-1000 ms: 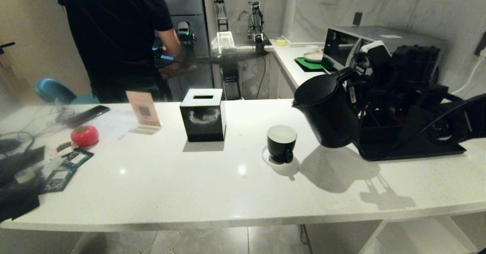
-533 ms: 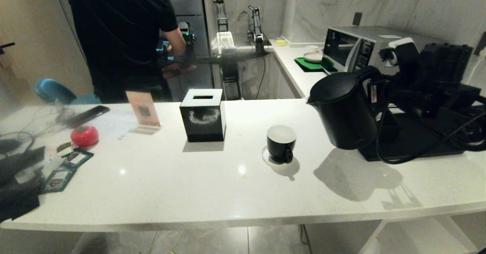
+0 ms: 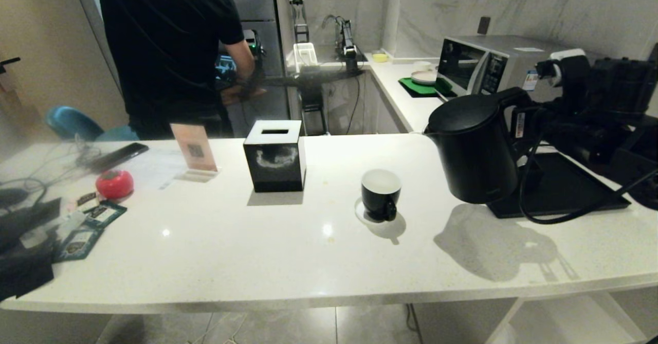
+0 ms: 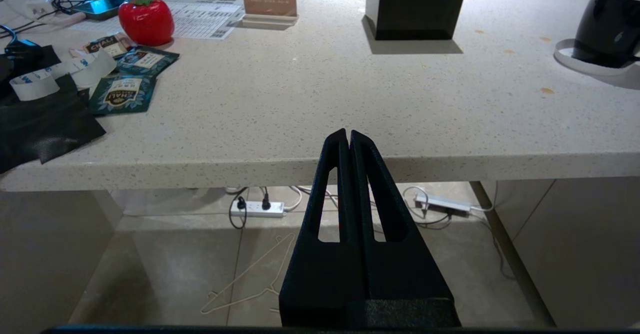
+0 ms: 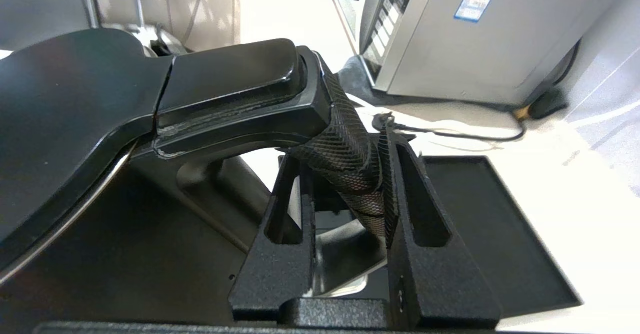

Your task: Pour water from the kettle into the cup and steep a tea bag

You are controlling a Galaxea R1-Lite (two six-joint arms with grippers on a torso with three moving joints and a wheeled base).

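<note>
Now, head view: the kettle [image 3: 475, 148] has swung away from the cup [image 3: 381, 194] over the last second, spout no longer tipped over the rim, body not yet fully upright and hanging just above the edge of the black tray [image 3: 560, 189]. That reads as the pour being finished and the kettle heading home (my judgement, not a certainty). The cup sits on the white surface [image 3: 257, 251], well short of the kettle, its white inside showing; the water level I can't make out.

Left wrist view: the left pincer [image 4: 348, 139] is parked below the surface edge, fingers pressed together, empty. Tea bag packets [image 4: 122, 92] lie far from the cup, untouched, so steeping remains.

Right wrist view: the right pincer [image 5: 345, 174] is clamped around the textured grip of the kettle's loop handle [image 5: 350, 159]. Matte black body, glossy lid tab, tray underneath.
</note>
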